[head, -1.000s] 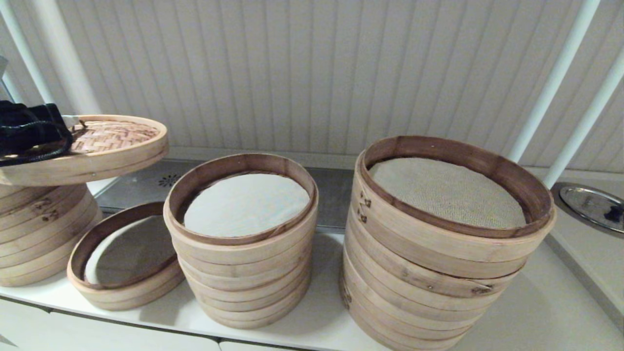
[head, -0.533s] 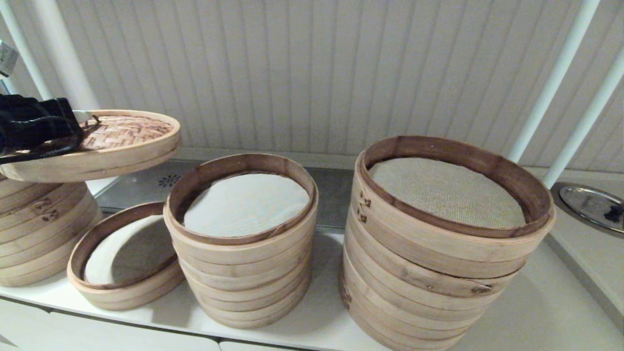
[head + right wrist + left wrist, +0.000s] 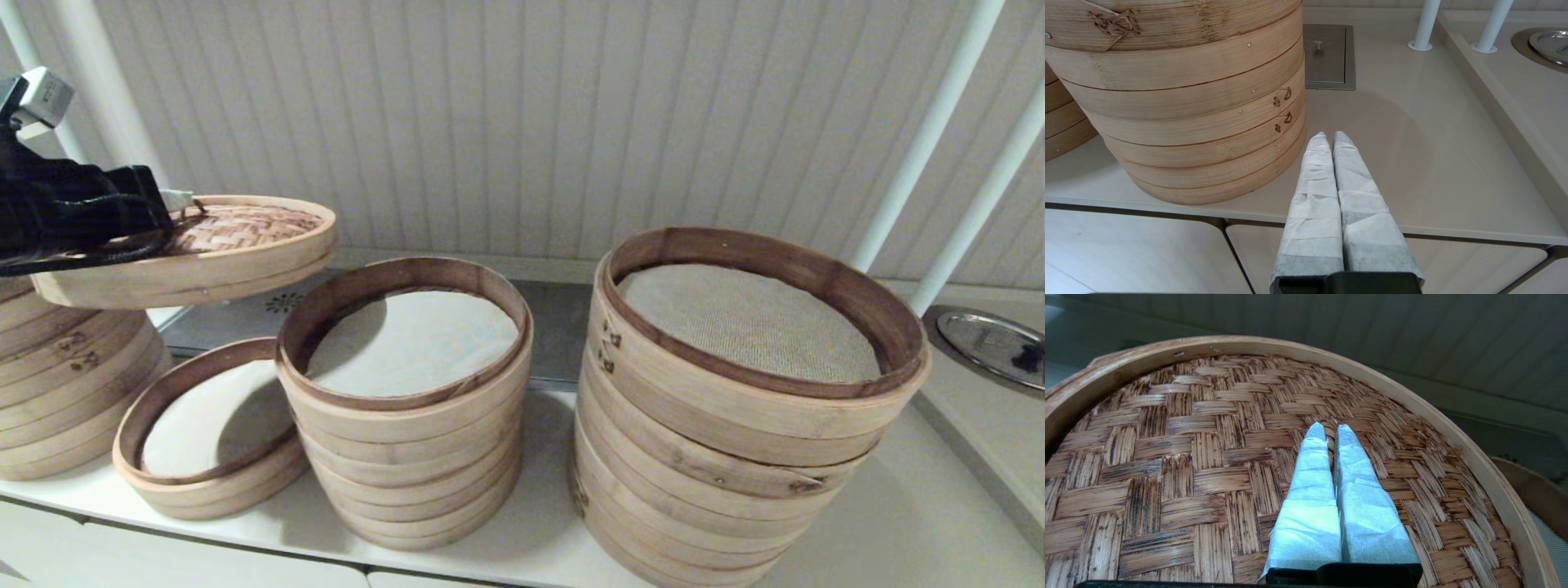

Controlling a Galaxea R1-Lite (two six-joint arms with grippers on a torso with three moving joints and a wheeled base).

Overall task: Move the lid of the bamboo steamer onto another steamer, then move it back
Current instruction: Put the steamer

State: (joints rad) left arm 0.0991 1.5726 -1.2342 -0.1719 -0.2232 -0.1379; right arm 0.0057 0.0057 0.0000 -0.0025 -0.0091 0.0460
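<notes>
The bamboo steamer lid [image 3: 245,249], with its reddish-brown woven top [image 3: 1188,437], hangs slightly tilted in the air. It is partly over the left stack [image 3: 65,392] and partly over the shallow steamer ring [image 3: 220,498] with its white liner. My left gripper [image 3: 181,200] is shut at the lid's centre [image 3: 1331,430], and the loop handle is mostly hidden between the fingers. My right gripper [image 3: 1329,136] is shut on nothing. It is low over the counter's front edge beside the wide stack [image 3: 1188,122] and out of the head view.
A tall stack with a white liner [image 3: 408,457] stands in the middle. The wide stack with a beige cloth liner [image 3: 735,457] is to its right. White poles [image 3: 922,147] and a metal dish [image 3: 980,339] are at the back right. A metal panel [image 3: 237,314] lies behind the ring.
My left gripper has carried the lid rightwards off the left stack, and it now reaches over the shallow ring. The right arm has not moved.
</notes>
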